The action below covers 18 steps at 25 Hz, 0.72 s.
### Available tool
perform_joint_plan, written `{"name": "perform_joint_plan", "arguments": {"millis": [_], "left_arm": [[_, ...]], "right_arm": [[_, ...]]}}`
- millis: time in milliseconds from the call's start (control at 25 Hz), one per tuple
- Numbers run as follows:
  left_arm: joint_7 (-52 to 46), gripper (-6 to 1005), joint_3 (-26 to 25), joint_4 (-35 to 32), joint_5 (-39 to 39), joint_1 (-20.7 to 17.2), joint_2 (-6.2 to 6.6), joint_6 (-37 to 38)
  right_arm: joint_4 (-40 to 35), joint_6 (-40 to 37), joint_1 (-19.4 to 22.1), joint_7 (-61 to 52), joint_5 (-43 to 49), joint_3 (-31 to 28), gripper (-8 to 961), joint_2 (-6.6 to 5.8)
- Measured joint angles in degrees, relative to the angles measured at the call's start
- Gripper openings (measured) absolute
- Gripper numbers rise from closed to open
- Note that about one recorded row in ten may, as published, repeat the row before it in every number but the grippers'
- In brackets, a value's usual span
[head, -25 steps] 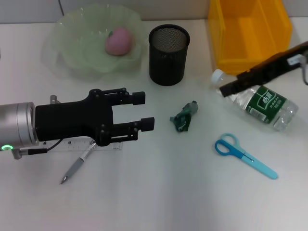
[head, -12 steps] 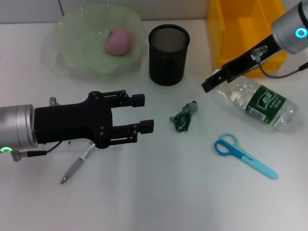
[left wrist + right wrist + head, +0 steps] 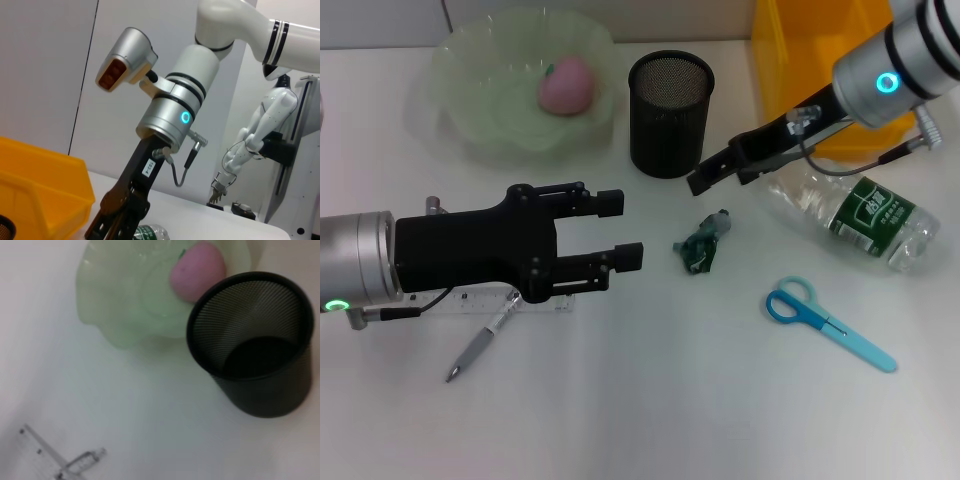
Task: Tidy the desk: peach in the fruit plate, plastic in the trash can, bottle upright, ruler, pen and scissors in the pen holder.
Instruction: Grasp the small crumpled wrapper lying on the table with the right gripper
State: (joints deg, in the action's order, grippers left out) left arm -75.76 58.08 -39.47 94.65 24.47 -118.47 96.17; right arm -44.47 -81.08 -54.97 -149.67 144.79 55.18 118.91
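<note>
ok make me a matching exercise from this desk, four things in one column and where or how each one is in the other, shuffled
Things:
1. peach
2. bottle
3. pen holder
4. scissors

States:
A. lying on its side by the yellow bin
B. upright and empty
C. in the green fruit plate
D. flat on the desk, blades closed

Pairs: 1-C, 2-A, 3-B, 4-D

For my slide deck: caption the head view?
Right gripper reaches toward crumpled plastic; left gripper open above ruler.
</note>
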Motion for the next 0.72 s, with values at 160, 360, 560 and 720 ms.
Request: {"name": "perform_joint_plan", "arguments": {"millis": [160, 360, 560, 720], "left_arm": [[0.0, 666, 0.0, 0.0, 0.0, 0.0, 0.00, -0.1], [2.6, 666, -0.4, 0.2, 0.0, -1.4, -0.03, -1.0], [4.8, 666, -0.7, 1.0, -0.1, -2.5, -0.01, -0.7], [6.6, 666, -0.7, 1.2, -0.1, -3.7, -0.01, -0.2]], "right_arm": [[2.3, 1.3, -0.1, -1.2, -1.0, 0.1, 818, 0.00], [5.2, 1.5, -0.1, -1.7, -1.5, -0.2, 818, 0.00], [6.2, 2.0, 0.2, -2.9, -1.5, 0.2, 819, 0.00], [8.5, 4.0, -0.4, -3.1, -1.4, 0.5, 819, 0.00]]}}
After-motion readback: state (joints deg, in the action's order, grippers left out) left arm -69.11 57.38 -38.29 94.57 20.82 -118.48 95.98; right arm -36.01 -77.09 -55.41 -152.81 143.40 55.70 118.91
